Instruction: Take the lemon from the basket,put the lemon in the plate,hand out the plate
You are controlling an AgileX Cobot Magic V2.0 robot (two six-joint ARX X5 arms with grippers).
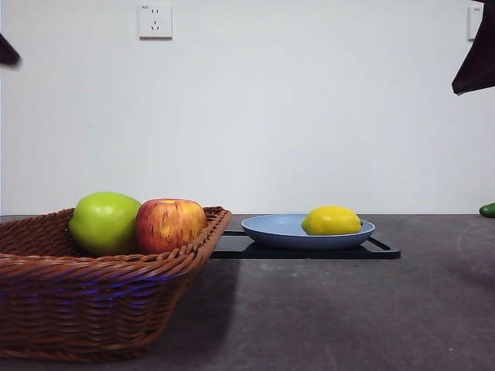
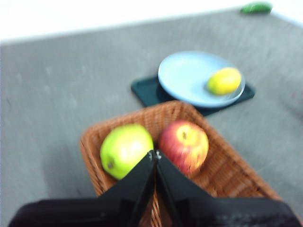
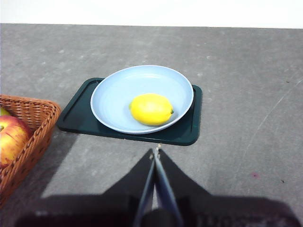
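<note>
The yellow lemon (image 1: 332,220) lies in the light blue plate (image 1: 267,228), which sits on a flat black tray (image 1: 383,250). The lemon (image 3: 151,109) and plate (image 3: 113,94) show in the right wrist view, ahead of my shut right gripper (image 3: 155,152), which hangs above the table short of the tray. The brown wicker basket (image 1: 93,297) stands at the left. My left gripper (image 2: 155,154) is shut and empty above the basket (image 2: 222,175); the lemon (image 2: 224,81) in the plate (image 2: 184,75) lies beyond it.
A green apple (image 1: 104,222) and a red-yellow apple (image 1: 170,224) lie in the basket. A small green object (image 1: 487,209) sits at the table's far right edge. Black arm tips show at the top left corner (image 1: 8,52) and top right corner (image 1: 476,66).
</note>
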